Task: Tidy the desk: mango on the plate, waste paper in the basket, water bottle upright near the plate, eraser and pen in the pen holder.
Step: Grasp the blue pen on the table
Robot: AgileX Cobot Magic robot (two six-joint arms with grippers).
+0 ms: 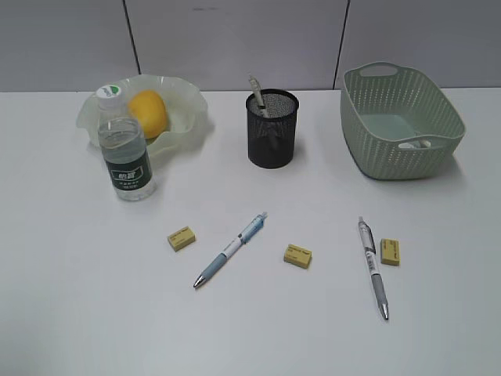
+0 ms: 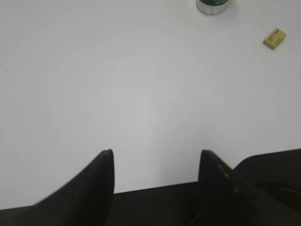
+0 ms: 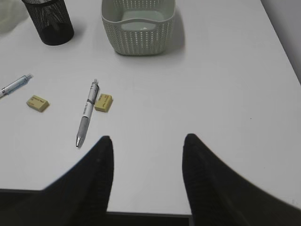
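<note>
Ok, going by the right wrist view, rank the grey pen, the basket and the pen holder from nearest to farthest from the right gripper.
1. Grey pen: just ahead-left of the right gripper.
2. Basket: straight ahead, far side.
3. Pen holder: far left corner.

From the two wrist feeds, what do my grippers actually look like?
Both look alike: the left gripper and right gripper each show two black fingers tapering to rounded tips. The right gripper's inner pads look finely ribbed. A thin dark cable seems to run beside the left gripper's outer finger. No markings or colour accents are visible.
</note>
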